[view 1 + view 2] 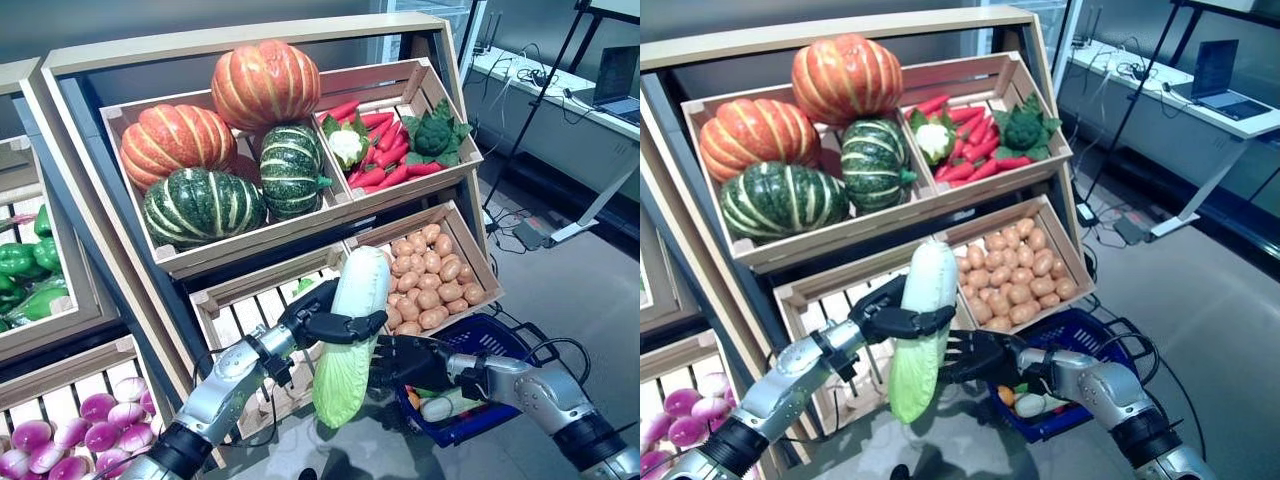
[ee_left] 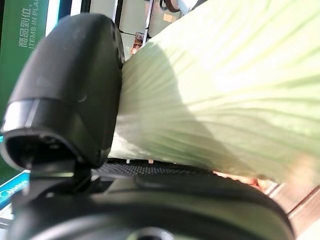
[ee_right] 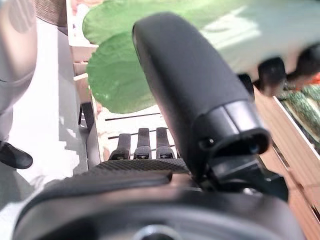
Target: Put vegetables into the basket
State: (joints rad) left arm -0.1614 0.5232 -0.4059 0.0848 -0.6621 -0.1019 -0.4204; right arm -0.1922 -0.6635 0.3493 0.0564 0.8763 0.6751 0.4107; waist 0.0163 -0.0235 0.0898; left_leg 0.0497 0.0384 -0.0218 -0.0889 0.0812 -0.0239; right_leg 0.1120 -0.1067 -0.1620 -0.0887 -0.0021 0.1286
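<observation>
A long napa cabbage (image 1: 352,330), white at the top and leafy green below, hangs upright in front of the shelf's lower crates. My left hand (image 1: 325,320) is shut on its middle, and its thumb (image 2: 70,100) presses against the ribbed leaves (image 2: 225,90). My right hand (image 1: 410,362) is open just right of the cabbage's lower end, fingers spread towards it; its thumb (image 3: 190,90) stands before the green leaf (image 3: 120,75). The blue basket (image 1: 470,425) sits on the floor at the lower right, under my right forearm, with a few vegetables inside.
The slanted wooden shelf holds crates of pumpkins (image 1: 215,150), red chillies with broccoli and cauliflower (image 1: 395,150), potatoes (image 1: 430,280), green peppers (image 1: 25,270) and purple onions (image 1: 90,420). A desk with a laptop (image 1: 615,85) stands at the back right.
</observation>
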